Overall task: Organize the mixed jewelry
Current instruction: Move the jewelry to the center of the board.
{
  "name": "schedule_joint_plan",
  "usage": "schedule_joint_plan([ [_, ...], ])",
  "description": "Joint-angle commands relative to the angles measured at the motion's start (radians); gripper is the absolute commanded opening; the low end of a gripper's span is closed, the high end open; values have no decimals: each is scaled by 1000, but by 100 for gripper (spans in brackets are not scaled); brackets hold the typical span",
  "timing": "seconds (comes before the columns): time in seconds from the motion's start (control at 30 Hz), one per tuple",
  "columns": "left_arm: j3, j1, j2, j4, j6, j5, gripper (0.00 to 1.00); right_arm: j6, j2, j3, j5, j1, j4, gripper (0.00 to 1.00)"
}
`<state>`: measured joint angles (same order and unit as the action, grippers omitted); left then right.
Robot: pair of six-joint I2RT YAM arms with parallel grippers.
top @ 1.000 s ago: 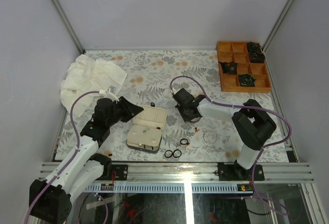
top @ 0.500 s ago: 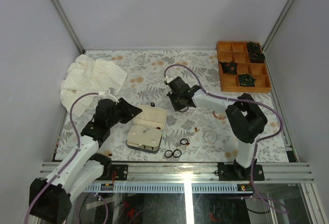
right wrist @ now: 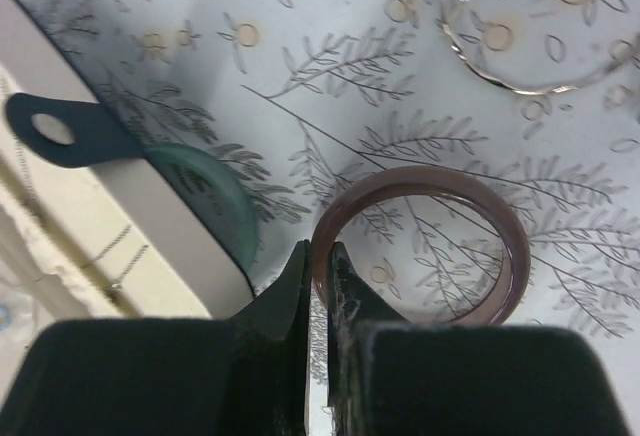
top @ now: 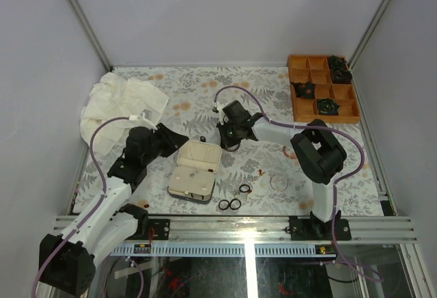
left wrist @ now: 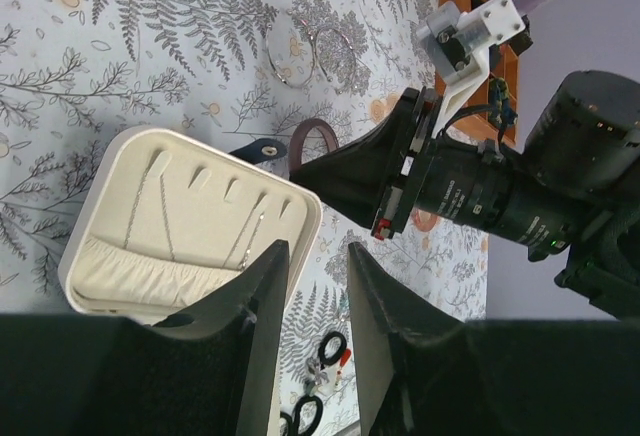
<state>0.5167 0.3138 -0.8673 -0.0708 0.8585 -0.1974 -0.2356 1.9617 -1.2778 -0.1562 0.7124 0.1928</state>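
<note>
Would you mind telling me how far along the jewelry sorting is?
Done: thin chains lie in the open case. In hand: the right gripper has its jaws shut on a brown bangle; the left gripper is open. Remaining: black rings, red bits, a clear hoop, a green bangle and a silver bracelet lie outside the case.

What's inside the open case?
Case: cream lining, thin chains hanging from slots, a gathered pocket below. The left gripper covers its near part; the other half is too small to read from above.

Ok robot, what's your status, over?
Left gripper open at the case rim. Right gripper shut on the brown bangle. Black rings loose on the table. Green bangle close by, not blocking.
</note>
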Motion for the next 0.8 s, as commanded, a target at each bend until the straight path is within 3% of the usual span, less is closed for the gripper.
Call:
schedule_joint_plan([
  [0.0,-48,6,83,-23,6,15,29,-1,-30,-21,-148,-2,-65,0],
  [0.5,-193,42,420,-312,102,-13,20,-31,-125,58,-260,-2,-118,0],
  [0.77,-225,100,486,-368,174,-12,13,-34,-151,72,-308,-2,-130,0],
])
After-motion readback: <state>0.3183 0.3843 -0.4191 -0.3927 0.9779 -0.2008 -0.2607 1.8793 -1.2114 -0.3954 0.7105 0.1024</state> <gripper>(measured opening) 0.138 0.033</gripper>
